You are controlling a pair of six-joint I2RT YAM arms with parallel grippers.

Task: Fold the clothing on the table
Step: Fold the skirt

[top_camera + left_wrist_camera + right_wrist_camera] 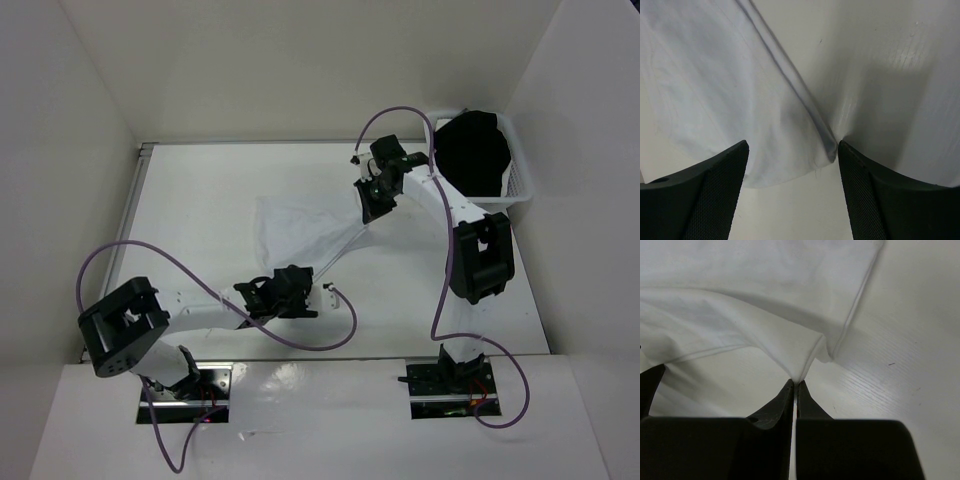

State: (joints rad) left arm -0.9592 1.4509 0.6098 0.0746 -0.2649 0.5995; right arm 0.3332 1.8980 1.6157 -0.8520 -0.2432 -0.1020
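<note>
The clothing (292,228), thin, white and wrinkled, lies mid-table (200,200), with one edge pulled taut between the two grippers. My right gripper (367,213) is at its right side. In the right wrist view that gripper (796,382) is shut on a pinched fold of the clothing (755,300), which rises in a peak from the jaws. My left gripper (315,283) is at the garment's near corner. In the left wrist view it (792,146) stands open, with the hemmed corner of the clothing (730,100) lying between the two fingertips, ungripped.
A white slotted basket (521,183) holding a black garment (473,150) stands at the back right corner. A metal rail (135,205) runs along the table's left edge. White walls close in the table on three sides. Purple cables loop off both arms.
</note>
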